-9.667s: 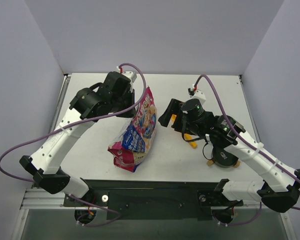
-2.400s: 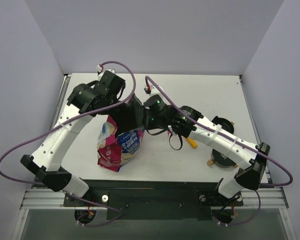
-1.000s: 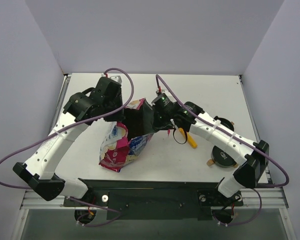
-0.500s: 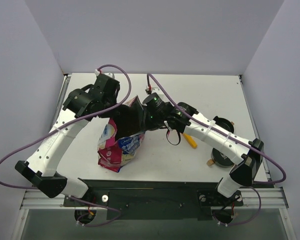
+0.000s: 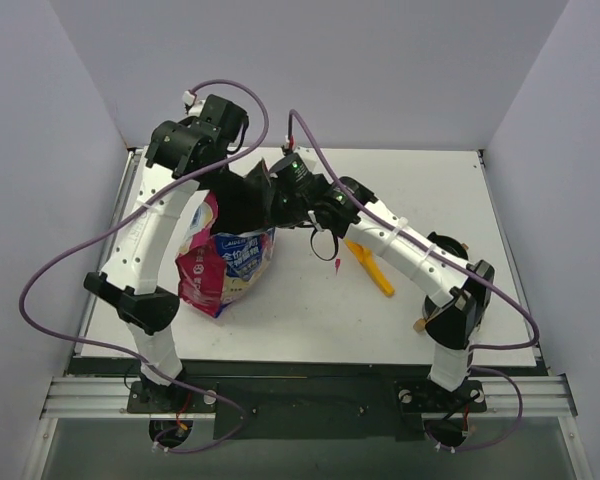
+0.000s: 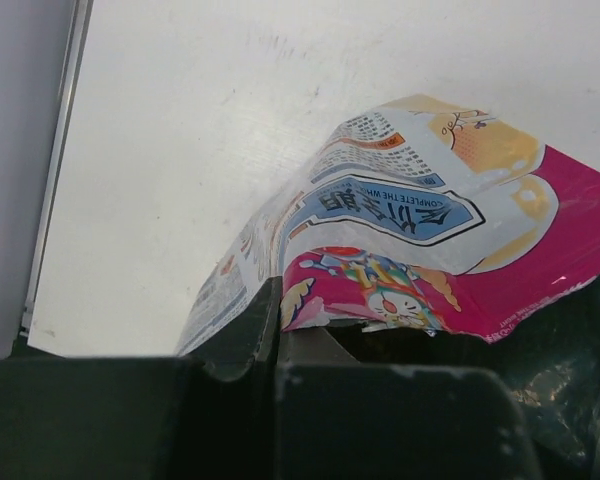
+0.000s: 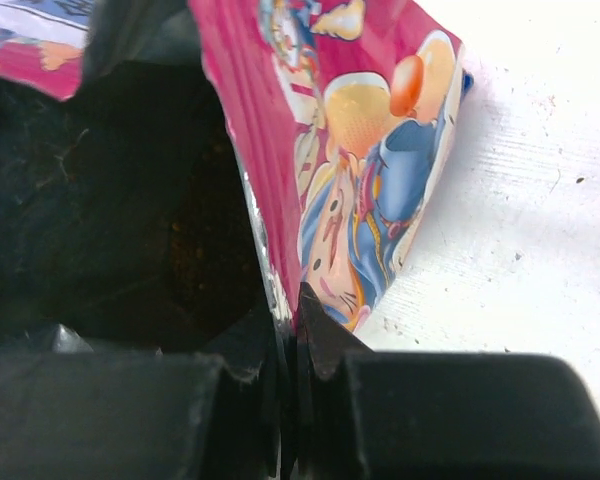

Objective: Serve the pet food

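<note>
**Top view.** The bag (image 5: pixel 223 268), pink and blue with cartoon print, stands upright on the left half of the white table (image 5: pixel 310 315). Its upper edge is raised between the two wrists. The left arm (image 5: pixel 160 230) arches over it from the left and the right arm (image 5: pixel 400 245) reaches across from the right. Both wrists meet at the bag's mouth, and the jaws cannot be made out from this angle. A yellow tool (image 5: pixel 372 270) lies flat on the table to the right of the bag, apart from it. A black bowl (image 5: pixel 450 243) is partly hidden behind the right forearm.

**Left wrist view.** The left gripper (image 6: pixel 280 335) is fully closed, and its fingers pinch the torn pink rim of the bag. The printed panel slopes away above the fingers. The bag's dark, shiny lining shows at lower right.

**Right wrist view.** The right gripper (image 7: pixel 290 325) is also fully closed and clamps the opposite edge of the bag between its pads. The mouth gapes open to the left of the grip. The pet food (image 7: pixel 195 255) sits deep inside the bag as a dim brown granular patch. Individual pellets cannot be made out.
</note>
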Action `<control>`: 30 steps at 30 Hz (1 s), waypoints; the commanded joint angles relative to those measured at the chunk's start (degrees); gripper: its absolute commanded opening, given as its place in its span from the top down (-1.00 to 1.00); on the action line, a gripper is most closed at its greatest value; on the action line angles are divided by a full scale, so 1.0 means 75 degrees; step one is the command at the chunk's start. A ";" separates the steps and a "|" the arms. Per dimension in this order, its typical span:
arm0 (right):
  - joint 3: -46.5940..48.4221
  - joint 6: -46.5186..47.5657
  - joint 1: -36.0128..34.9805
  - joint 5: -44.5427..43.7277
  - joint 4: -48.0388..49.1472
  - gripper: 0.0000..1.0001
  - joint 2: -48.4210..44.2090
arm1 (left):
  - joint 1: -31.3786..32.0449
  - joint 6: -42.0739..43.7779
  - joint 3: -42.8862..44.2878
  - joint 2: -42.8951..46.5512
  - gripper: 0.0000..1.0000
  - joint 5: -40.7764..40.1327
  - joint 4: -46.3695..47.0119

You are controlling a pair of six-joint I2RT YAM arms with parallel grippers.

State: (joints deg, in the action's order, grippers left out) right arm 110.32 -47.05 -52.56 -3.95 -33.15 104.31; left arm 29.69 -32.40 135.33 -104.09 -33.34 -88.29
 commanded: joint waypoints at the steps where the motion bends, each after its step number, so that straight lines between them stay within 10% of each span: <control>1: 0.0130 -0.0372 0.0163 0.0455 0.1079 1.00 -0.0560 | -0.0057 0.0090 0.1248 0.0578 1.00 -0.0011 0.1307; 10: -0.4744 0.0378 0.0433 0.0550 0.1361 1.00 -0.2948 | 0.1466 -0.0086 -0.3523 0.1961 1.00 0.1822 0.3323; 17: -0.6096 0.0495 0.0210 0.0046 0.1805 1.00 -0.4064 | 0.2345 0.0160 -0.2587 0.0861 1.00 0.0837 0.1813; 24: -0.6635 0.0496 0.0199 0.0045 0.2263 1.00 -0.4322 | 0.2592 0.0102 -0.2704 0.0883 0.20 0.0239 0.1612; 30: -0.6928 0.0507 0.0187 -0.0024 0.2357 1.00 -0.4510 | 0.2592 0.0453 -0.2563 0.0730 0.76 0.0156 0.1401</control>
State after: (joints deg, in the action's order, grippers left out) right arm 59.70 -43.86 -50.72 -3.14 -15.57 73.36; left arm 49.08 -31.05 114.43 -98.10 -30.15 -76.38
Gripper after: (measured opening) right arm 0.005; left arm 0.197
